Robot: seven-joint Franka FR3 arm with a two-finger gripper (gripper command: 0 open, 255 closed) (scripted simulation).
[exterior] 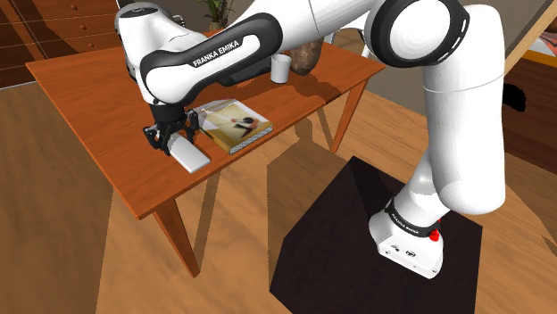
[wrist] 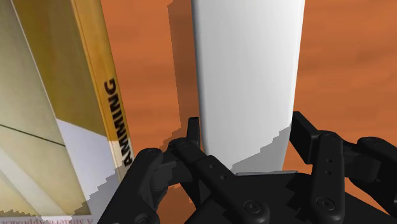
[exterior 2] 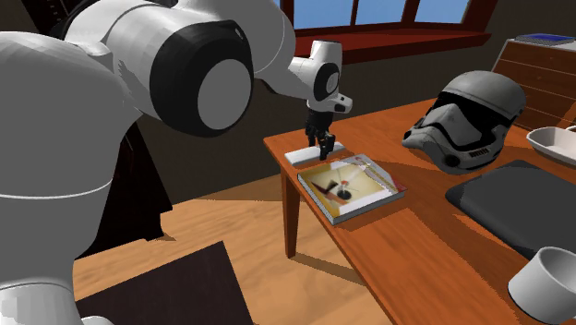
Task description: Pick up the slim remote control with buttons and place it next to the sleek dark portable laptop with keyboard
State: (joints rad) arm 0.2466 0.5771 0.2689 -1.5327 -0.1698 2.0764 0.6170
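Note:
The remote control (exterior: 193, 158) is a plain white slim slab with no buttons drawn, lying flat on the wooden table (exterior: 89, 89) near its front edge. My black gripper (exterior: 173, 136) stands straight down over its end beside the book. In the wrist view the fingertips (wrist: 192, 130) press against both long sides of the remote control (wrist: 248, 76), so the gripper (wrist: 247, 130) is shut on it. In the second exterior view the gripper (exterior 2: 325, 144) stands on the remote control (exterior 2: 306, 155) at the table's far corner. The dark closed laptop (exterior 2: 517, 208) lies toward that view's right.
A book (exterior: 234, 125) with a pale cover lies right beside the remote, its spine (wrist: 111, 108) close to one finger. A white and black helmet (exterior 2: 466, 120), a white bowl (exterior 2: 554, 140) and a white cup (exterior 2: 554, 282) surround the laptop. The table edge runs just past the remote.

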